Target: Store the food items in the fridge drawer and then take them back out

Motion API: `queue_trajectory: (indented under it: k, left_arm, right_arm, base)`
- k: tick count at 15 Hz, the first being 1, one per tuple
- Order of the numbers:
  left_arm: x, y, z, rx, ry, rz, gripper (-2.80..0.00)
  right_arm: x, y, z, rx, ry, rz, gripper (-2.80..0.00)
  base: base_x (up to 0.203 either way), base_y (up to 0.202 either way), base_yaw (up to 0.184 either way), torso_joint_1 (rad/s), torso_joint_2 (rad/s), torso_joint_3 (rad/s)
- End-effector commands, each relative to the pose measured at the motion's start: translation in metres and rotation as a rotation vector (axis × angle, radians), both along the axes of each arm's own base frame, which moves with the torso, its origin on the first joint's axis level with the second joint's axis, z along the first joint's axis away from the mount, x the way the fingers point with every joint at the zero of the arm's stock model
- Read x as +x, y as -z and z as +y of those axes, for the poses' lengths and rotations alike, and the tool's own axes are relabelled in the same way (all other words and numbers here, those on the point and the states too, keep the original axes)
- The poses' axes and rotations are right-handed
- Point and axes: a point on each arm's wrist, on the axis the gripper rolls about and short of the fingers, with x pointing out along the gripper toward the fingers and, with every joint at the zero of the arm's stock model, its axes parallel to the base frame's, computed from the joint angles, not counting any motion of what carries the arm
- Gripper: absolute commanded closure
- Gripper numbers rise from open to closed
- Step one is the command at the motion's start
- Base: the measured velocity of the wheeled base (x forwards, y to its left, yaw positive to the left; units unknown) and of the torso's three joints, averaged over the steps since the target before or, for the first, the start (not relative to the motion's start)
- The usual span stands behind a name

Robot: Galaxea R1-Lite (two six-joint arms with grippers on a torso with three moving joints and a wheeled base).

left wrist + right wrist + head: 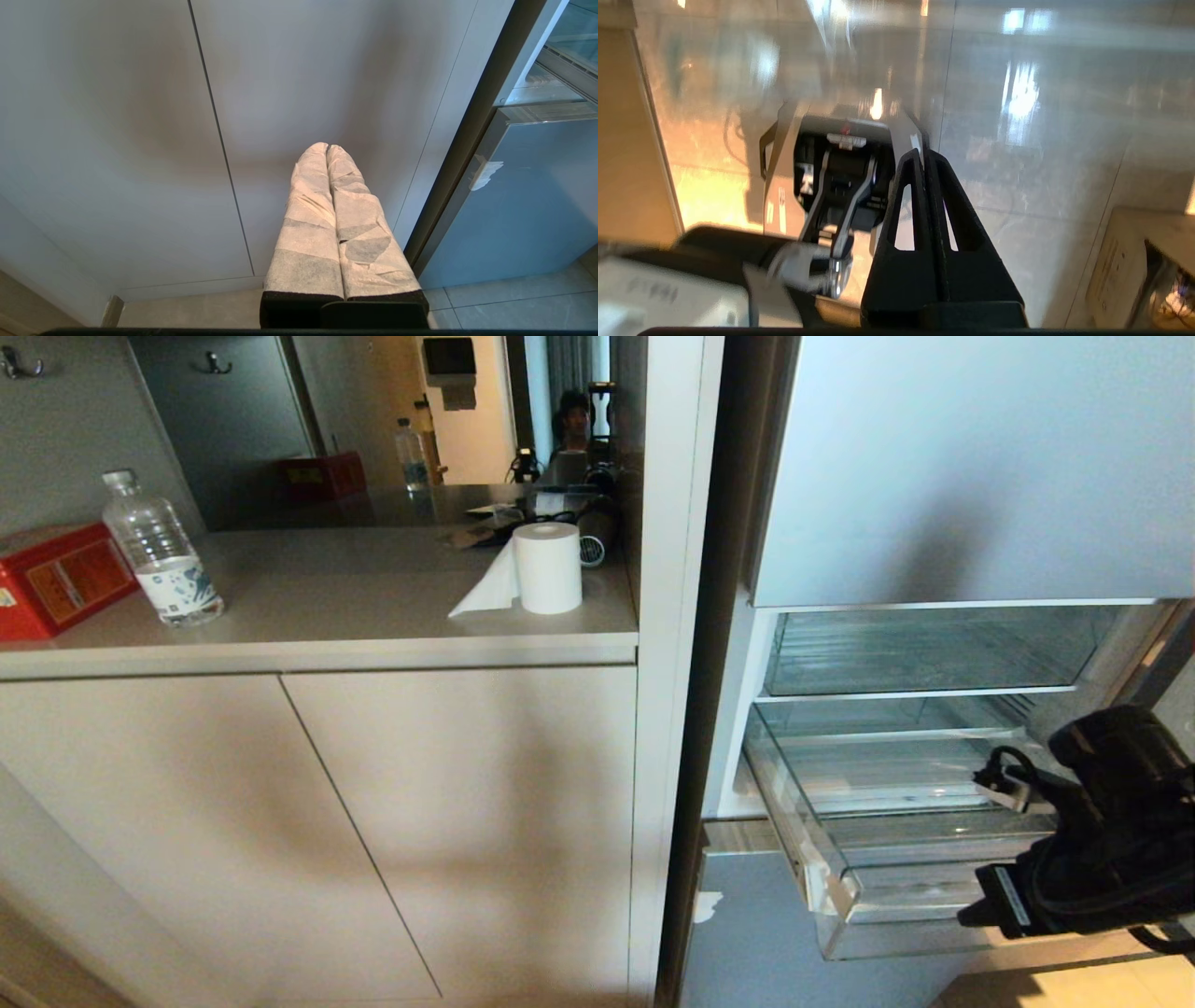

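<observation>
the fridge drawer is seen pulled out, low in the open fridge, with taped front corner; no fruit is seen. the right end effector is pressed together over the floor. the left end effector is held together before cabinet doors.

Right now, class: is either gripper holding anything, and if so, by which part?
Nothing is held. The left gripper and the right gripper are both shut on nothing.
</observation>
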Motion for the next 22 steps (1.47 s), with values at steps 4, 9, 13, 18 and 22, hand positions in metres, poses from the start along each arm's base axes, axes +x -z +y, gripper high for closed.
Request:
queue_trajectory:
  k: [4, 9, 13, 18, 22]
  left_arm:
    - [0.000, 0.000, 0.000, 0.000, 0.000, 0.002, 0.00]
    - [0.000, 0.000, 0.000, 0.000, 0.000, 0.002, 0.00]
    - [0.000, 0.000, 0.000, 0.000, 0.000, 0.002, 0.00]
    - [0.000, 0.000, 0.000, 0.000, 0.000, 0.002, 0.00]
    - [0.000, 0.000, 0.000, 0.000, 0.000, 0.002, 0.00]
  right_arm:
    - [0.083, 0.034, 0.010, 0.080, 0.094, -0.199, 0.00]
    - [0.083, 0.042, 0.023, 0.181, 0.177, -0.360, 0.00]
    - [0.072, 0.042, 0.022, 0.173, 0.167, -0.354, 0.00]
    - [0.038, 0.019, 0.019, 0.171, 0.149, -0.411, 0.00]
    - [-0.035, -0.025, 0.010, 0.172, 0.112, -0.596, 0.00]
  base:
    - [0.000, 0.000, 0.000, 0.000, 0.00, 0.000]
    - [0.000, 0.000, 0.000, 0.000, 0.00, 0.000]
    - [0.000, 0.000, 0.000, 0.000, 0.00, 0.000]
    - [0.000, 0.000, 0.000, 0.000, 0.00, 0.000]
    - [0.000, 0.000, 0.000, 0.000, 0.00, 0.000]
